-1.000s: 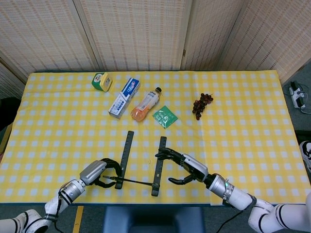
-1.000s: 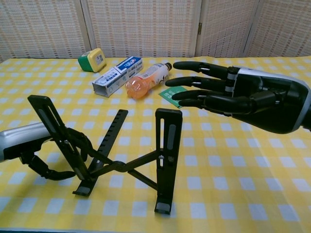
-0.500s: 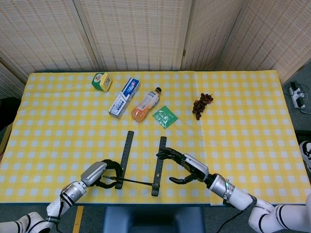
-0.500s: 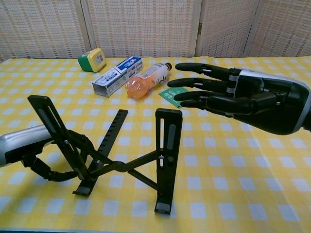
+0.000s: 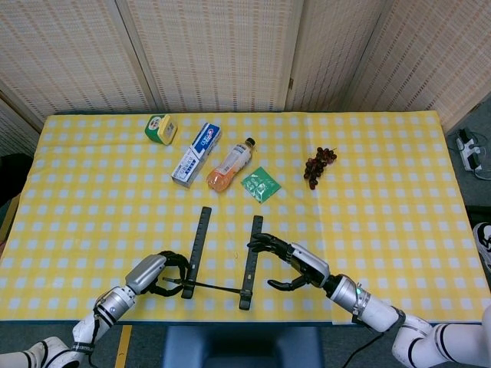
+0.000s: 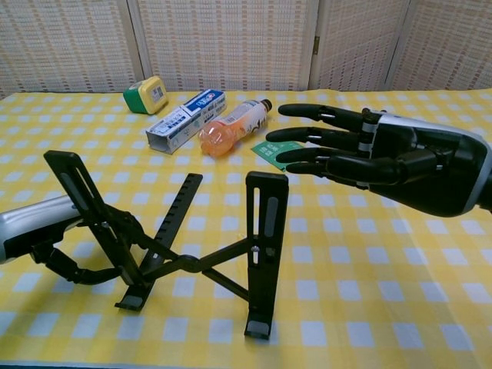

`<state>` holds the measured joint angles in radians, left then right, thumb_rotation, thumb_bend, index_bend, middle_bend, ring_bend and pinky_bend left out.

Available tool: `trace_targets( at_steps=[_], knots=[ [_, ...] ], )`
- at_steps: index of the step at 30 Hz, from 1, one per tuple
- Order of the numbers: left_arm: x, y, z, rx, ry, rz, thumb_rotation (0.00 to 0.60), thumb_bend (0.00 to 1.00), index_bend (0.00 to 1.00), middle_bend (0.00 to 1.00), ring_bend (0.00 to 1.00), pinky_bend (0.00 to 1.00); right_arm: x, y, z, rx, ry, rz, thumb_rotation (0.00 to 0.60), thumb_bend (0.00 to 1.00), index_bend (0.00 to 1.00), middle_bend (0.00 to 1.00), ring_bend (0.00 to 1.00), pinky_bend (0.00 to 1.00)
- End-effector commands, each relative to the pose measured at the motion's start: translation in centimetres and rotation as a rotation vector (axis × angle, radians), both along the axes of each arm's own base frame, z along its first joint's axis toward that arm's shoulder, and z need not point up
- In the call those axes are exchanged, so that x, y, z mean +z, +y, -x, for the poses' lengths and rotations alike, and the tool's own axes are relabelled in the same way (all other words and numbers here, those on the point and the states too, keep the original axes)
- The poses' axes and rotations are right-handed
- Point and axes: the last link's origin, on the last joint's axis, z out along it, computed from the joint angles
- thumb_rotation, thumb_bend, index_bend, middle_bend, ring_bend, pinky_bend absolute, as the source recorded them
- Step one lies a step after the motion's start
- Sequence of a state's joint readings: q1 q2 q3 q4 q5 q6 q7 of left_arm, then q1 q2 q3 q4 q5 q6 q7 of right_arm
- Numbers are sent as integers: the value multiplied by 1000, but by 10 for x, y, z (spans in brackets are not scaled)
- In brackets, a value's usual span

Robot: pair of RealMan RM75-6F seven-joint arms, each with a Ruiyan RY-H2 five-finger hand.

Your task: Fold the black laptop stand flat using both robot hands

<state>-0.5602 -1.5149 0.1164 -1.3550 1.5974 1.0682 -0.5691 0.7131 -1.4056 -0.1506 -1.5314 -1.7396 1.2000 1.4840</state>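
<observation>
The left hand (image 6: pixel 54 238) is curling its fingers around the left upright of the black laptop stand (image 6: pixel 181 250), which is standing unfolded at the table's (image 5: pixel 383 230) near edge. The right hand (image 6: pixel 384 157) is hovering just right of it, fingers spread, grasping nothing.

The counter (image 5: pixel 399 230), under a yellow-and-white checked cloth, carries the black laptop stand (image 5: pixel 224 261) near its front edge. Farther back lie a green-and-yellow tub, a toothpaste box (image 5: pixel 196 154), an orange drink bottle (image 5: pixel 229 165), a green packet (image 5: pixel 260 184) and grapes (image 5: pixel 317 165).
</observation>
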Motion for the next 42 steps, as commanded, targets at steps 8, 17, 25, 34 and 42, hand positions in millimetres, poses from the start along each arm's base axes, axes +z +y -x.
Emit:
trace_targets(
  at_steps=[8,17,25,34,42],
  knots=[
    [-1,-2,1,1,1,7,600,380,600,401,324,236,0,1,1,-1,1,0,600,357,116,162,146,45],
    [-1,-3,0,-1,-5,7,600,464,611,413,333,235,0,3,2,-3,1,0,600,357,116,162,144,45],
    [-2,-6,-1,-9,-5,14,600,505,605,417,328,229,-1,5,4,10,23,2,600,357,116,162,145,45],
    [2,-10,-4,-26,-6,19,600,470,404,398,257,204,-9,10,3,87,118,36,600,357,95,147,137,45],
    [12,-11,-4,-47,12,-1,600,458,334,300,164,162,-23,13,-11,162,193,53,600,358,53,118,122,36]
  ],
)
